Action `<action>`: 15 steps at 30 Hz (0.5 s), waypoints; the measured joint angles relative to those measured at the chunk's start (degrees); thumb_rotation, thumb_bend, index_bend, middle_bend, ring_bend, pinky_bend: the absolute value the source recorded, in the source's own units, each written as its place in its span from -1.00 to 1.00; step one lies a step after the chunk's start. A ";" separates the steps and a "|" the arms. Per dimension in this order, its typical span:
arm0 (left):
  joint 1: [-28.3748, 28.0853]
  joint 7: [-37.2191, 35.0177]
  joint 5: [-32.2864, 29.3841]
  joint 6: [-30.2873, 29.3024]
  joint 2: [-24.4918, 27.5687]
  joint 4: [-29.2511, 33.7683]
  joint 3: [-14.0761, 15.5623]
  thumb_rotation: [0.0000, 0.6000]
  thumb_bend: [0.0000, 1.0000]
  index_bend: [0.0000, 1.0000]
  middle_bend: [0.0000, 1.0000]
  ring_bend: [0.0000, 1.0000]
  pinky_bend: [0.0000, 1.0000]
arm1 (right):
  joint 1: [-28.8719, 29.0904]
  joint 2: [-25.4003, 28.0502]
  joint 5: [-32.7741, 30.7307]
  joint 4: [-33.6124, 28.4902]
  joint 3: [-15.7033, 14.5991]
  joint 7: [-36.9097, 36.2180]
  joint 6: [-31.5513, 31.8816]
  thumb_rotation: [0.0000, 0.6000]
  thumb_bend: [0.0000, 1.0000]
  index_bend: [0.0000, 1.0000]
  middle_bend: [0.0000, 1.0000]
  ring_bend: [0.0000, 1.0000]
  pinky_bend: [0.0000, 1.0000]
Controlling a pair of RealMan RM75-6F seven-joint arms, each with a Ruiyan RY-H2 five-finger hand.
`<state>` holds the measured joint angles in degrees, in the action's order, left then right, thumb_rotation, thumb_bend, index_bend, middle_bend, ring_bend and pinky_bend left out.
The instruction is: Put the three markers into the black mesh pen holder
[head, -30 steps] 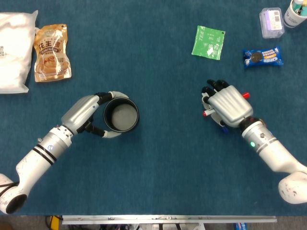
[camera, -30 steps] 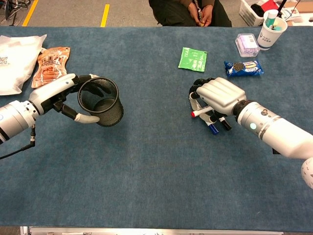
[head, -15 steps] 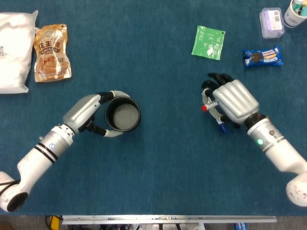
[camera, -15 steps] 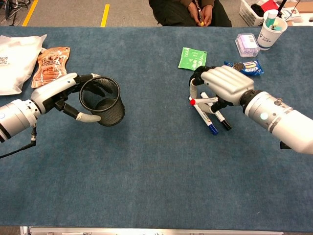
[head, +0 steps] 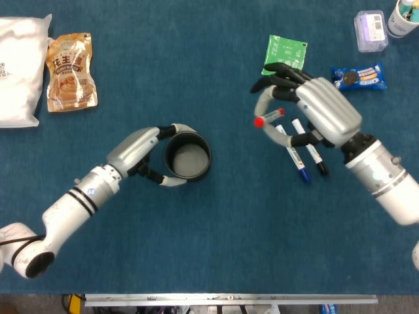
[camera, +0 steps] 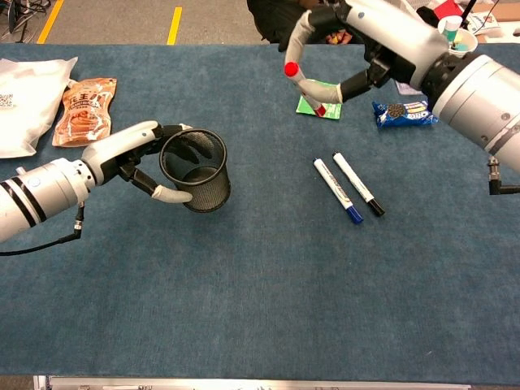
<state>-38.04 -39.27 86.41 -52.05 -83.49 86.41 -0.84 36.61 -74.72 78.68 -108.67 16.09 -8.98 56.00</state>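
Head view, left hand: your left hand (head: 141,147) sits left of centre, thumb and fingers wrapped around the black mesh pen holder (head: 187,156), which shows its round mouth to the camera.
Head view, right hand: your right hand (head: 321,111) is in the upper right, pinching the red-capped marker (head: 270,116) between thumb and fingers, the red cap pointing right.
Head view, loose markers: the blue-capped marker (head: 294,156) and the black-capped marker (head: 309,148) lie side by side on the blue table (head: 216,248), just below the right hand, caps toward the lower right.
Head view, other things: a green packet (head: 285,57) lies just above the right hand, a blue cookie pack (head: 357,76) to its right, a peanut pouch (head: 70,72) and a white bag (head: 21,69) in the upper left.
Chest view, left hand: your left hand (camera: 134,150) at centre left grips the pen holder (camera: 195,172), which is tilted with its mouth toward the upper left.
Chest view, right hand: your right hand (camera: 382,32) is raised at the top right, the red-capped marker (camera: 305,84) held in its fingers well above the table, cap lowermost.
Chest view, loose markers: the blue-capped marker (camera: 338,190) and black-capped marker (camera: 358,184) lie close together right of centre, well apart from the holder.
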 measured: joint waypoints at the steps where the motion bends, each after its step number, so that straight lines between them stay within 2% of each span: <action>1: -0.46 0.30 -0.32 0.59 -0.30 0.11 -0.31 1.00 -0.65 -0.49 -0.26 -0.42 -0.58 | 0.34 0.31 0.20 -0.87 0.43 -1.45 -0.20 1.00 -0.27 0.26 -0.33 -0.76 -0.61; 7: -2.55 2.27 -1.99 2.91 -1.68 0.04 -2.10 1.00 -0.65 -0.49 -0.26 -0.42 -0.58 | 3.78 0.74 0.85 -4.80 3.08 -7.61 -1.78 1.00 -0.27 0.26 -0.32 -0.76 -0.61; 15: -4.62 3.34 -4.48 5.79 -2.11 -0.18 -3.93 1.00 -0.65 -0.49 -0.27 -0.42 -0.58 | 7.65 -3.36 -1.32 -5.24 3.62 -6.91 -3.22 1.00 -0.27 0.26 -0.32 -0.76 -0.61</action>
<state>-42.66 -35.93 81.92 -46.26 -85.59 86.23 -4.77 44.26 -78.08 77.36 -113.91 19.72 -15.89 52.78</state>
